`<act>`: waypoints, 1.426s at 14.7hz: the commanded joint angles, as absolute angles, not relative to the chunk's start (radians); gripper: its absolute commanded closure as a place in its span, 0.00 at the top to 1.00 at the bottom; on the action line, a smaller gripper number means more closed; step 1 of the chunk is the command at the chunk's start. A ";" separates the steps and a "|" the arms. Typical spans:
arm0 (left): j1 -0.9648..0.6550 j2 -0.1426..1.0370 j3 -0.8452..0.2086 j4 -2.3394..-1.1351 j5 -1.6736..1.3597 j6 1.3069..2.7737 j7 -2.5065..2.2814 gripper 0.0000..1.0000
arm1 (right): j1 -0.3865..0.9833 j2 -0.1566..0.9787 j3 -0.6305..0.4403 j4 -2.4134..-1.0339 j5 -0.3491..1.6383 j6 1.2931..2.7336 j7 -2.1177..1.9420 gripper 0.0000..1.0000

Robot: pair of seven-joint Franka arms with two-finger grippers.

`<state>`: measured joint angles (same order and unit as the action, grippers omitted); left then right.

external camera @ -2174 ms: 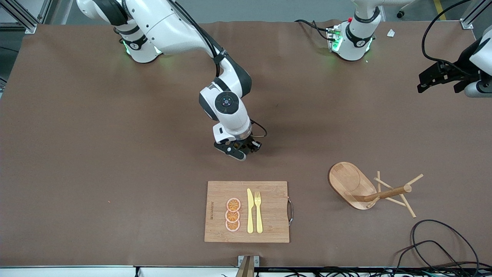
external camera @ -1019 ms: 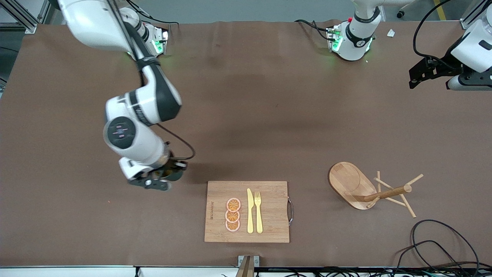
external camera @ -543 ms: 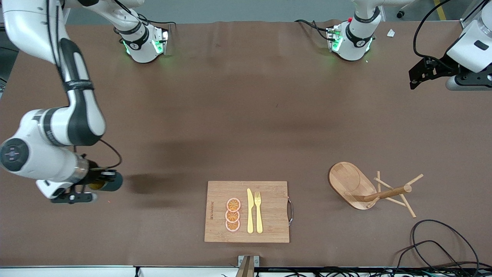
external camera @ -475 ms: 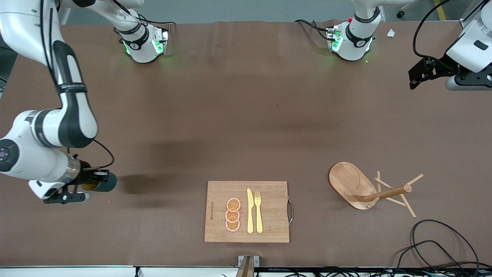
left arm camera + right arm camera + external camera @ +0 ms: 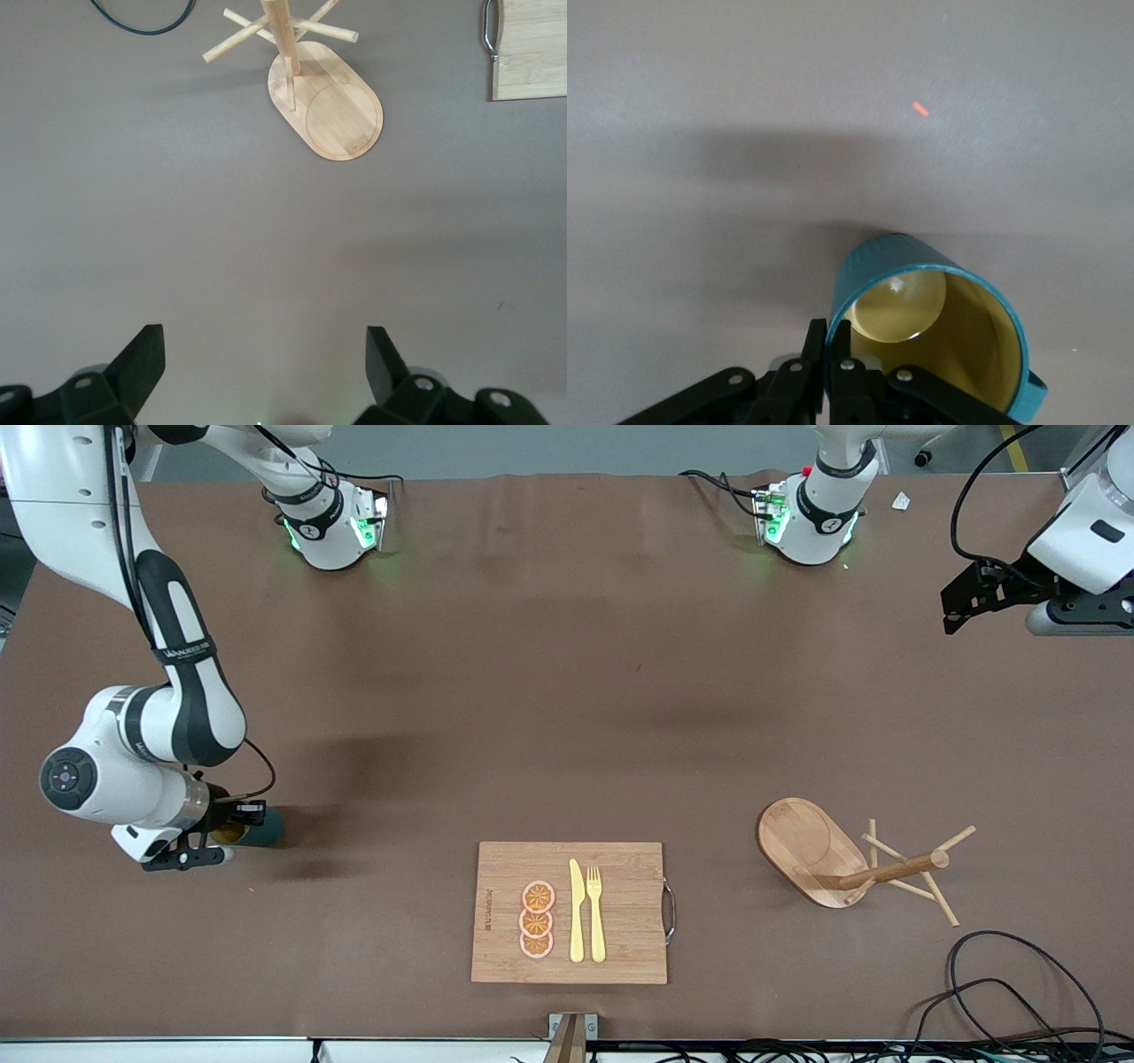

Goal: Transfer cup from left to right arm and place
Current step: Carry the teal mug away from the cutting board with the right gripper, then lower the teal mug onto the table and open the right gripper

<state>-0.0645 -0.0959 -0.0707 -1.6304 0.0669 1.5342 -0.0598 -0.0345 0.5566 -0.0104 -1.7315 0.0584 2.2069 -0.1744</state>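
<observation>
We've got the cup [image 5: 252, 833] pinched at its rim by the right gripper [image 5: 215, 840], low over the table [image 5: 549, 655] at the right arm's end, roughly nine o'clock of the cutting board [image 5: 620, 868]; in the right wrist view the fingers [image 5: 833, 350] clamp one wall, yellow inside showing. Placing step in hand, we judge: lower straight until the base sits flat, then release, lift clear without tipping it. Left gripper [image 5: 970, 602] waits spread wide and empty over the table's left-arm end, peg rack [image 5: 850, 859] untouched
</observation>
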 commanded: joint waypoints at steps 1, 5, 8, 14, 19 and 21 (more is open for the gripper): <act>-0.060 -0.104 -0.077 -1.637 0.086 1.546 -0.064 1.00 | -0.043 0.511 0.005 -1.786 0.063 2.217 -0.184 0.03; -0.058 -0.104 -0.075 -1.634 0.086 1.548 -0.063 1.00 | -0.037 0.509 0.003 -1.775 0.061 2.206 -0.175 0.65; -0.057 -0.104 -0.075 -1.632 0.086 1.549 -0.063 1.00 | -0.037 0.477 0.002 -1.726 0.058 2.189 -0.184 1.00; -0.055 -0.103 -0.071 -1.628 0.083 1.549 -0.048 1.00 | -0.037 0.266 -0.002 -1.721 0.044 2.103 -0.183 1.00; -0.055 -0.103 -0.068 -1.624 0.078 1.545 -0.040 1.00 | -0.058 0.108 -0.005 -1.718 0.046 1.942 -0.175 1.00; -0.054 -0.103 -0.067 -1.624 0.072 1.537 -0.049 1.00 | -0.060 0.054 -0.005 -1.715 0.046 1.896 -0.169 1.00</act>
<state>-0.0592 -0.0960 -0.0669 -1.6280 0.0669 1.5436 -0.0583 -0.0427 0.1218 -0.0150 -1.6830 0.0561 1.9259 -0.1744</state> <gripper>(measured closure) 0.000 0.000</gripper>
